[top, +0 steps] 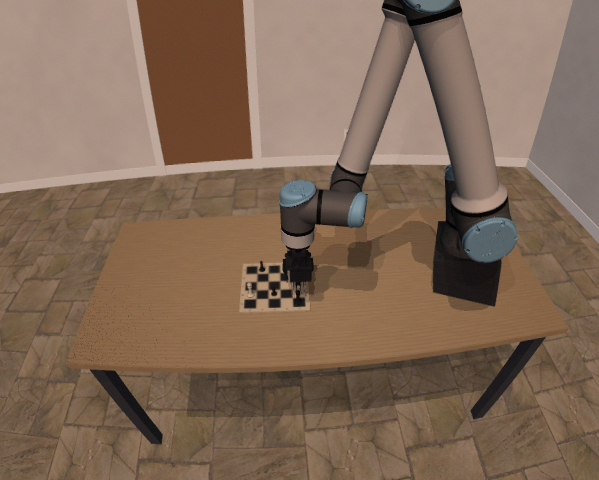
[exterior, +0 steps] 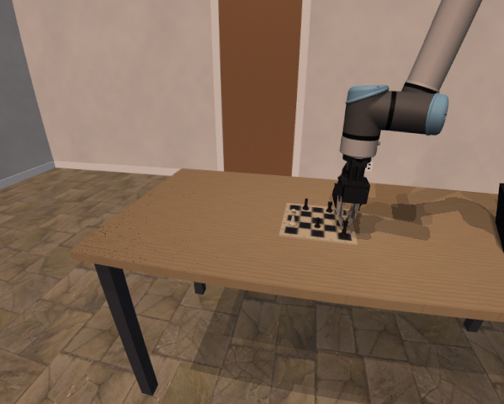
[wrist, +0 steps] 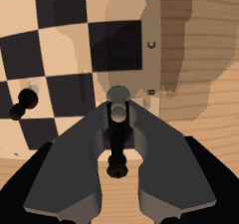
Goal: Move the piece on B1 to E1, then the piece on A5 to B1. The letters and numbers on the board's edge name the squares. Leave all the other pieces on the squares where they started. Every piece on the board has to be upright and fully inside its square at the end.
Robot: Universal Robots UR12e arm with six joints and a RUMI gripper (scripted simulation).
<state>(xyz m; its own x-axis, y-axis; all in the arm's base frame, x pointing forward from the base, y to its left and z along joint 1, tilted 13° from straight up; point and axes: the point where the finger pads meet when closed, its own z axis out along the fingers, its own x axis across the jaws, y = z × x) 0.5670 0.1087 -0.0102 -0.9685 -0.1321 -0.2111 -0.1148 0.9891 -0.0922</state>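
My gripper (top: 299,289) (exterior: 346,224) (wrist: 119,103) is shut on a white piece (wrist: 119,94), which I hold low over B1, near the right edge of the board (top: 260,309) (exterior: 330,239) (wrist: 151,67). Its base shows beyond my fingertips in the wrist view; whether it touches the square I cannot tell. A5 at the front left is bare. A black piece stands at the back right, on E1, partly hidden behind my fingers. The top view does not show it.
A tall black piece (top: 299,298) (exterior: 344,232) (wrist: 117,167) stands on A1, close beside my fingers. Another white piece (top: 250,291) (exterior: 292,219) is on B5. Black pieces stand on B3 (top: 274,290) (exterior: 317,223) (wrist: 28,99), E4 (top: 262,267) (exterior: 305,205) and E2 (exterior: 329,207).
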